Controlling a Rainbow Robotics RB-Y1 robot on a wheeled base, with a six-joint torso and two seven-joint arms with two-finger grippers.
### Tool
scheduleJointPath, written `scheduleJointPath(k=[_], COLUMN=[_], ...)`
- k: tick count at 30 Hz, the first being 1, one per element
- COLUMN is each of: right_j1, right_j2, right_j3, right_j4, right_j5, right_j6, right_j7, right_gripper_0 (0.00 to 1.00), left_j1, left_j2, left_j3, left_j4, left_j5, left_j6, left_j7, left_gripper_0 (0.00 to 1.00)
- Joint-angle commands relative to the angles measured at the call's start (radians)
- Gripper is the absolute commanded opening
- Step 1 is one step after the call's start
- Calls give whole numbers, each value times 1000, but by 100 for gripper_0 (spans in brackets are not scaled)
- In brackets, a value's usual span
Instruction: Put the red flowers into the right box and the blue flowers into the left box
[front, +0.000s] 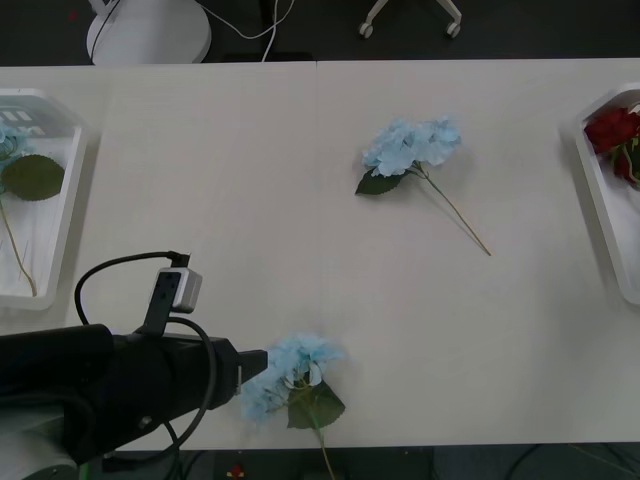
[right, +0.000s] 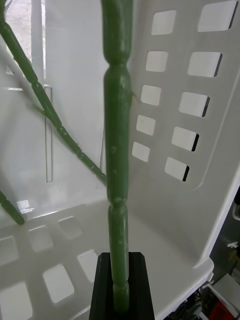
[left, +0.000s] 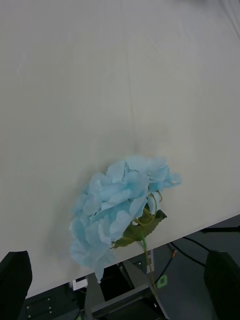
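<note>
A blue flower (front: 292, 377) lies at the table's near edge, its stem hanging over the edge. My left gripper (front: 250, 364) sits just left of it, open; in the left wrist view its black fingers (left: 14, 280) stand wide apart short of the bloom (left: 120, 200). A second blue flower (front: 412, 146) lies mid-table. The left box (front: 62, 215) holds a blue flower (front: 10, 140) with a broad leaf. The right box (front: 602, 195) holds red flowers (front: 612, 128). My right gripper (right: 121, 287) is shut on a green stem (right: 117, 150) inside a white slotted box (right: 200, 165); its bloom is out of view.
Two more green stems (right: 47, 110) lie in the box by my right gripper. A white round chair base (front: 148, 35) and a caster base (front: 410, 18) stand on the floor beyond the table. A cable loops over my left arm (front: 95, 285).
</note>
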Motion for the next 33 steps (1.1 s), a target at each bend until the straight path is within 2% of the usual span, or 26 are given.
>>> scheduleJointPath(k=[1,2,4,5,6,15,18,21,24,29,33], right_j1=[-42,-43,-48,-48,-54,-146,-209,-224,-223,-223,-223], right_j2=[0,0,-1,-1,-3,-53,-78,-78,-78,-78,-59], right_j3=[39,36,21,21,18,-39,-61,-21,67,165,202], right_j4=[-6,-4,-4,-4,-4,-4,-27,-104,-233,-348,-369], right_j5=[8,5,-9,-9,-10,-95,-208,-276,-380,-579,-760], right_j6=[-17,-17,-8,-8,-7,95,234,334,428,458,441], right_j7=[31,31,41,41,51,160,244,249,250,239,219], right_gripper_0=[28,37,60,60,70,84,88,89,90,90,90], left_j1=[87,95,124,124,145,205,220,219,214,219,230], left_j2=[52,57,74,74,88,99,97,89,76,74,79], left_j3=[-77,-84,-110,-110,-130,-215,-267,-297,-324,-342,-360], left_j4=[-35,-35,-35,-35,-35,15,113,187,253,274,274], left_j5=[-76,-87,-120,-120,-145,-248,-308,-349,-384,-398,-409], left_j6=[-67,-73,-99,-99,-116,-202,-352,-439,-501,-518,-519], left_j7=[-5,-5,-6,-6,-5,12,20,24,32,44,63], left_gripper_0=[100,100,100,100,100,100,100,100,100,100,100])
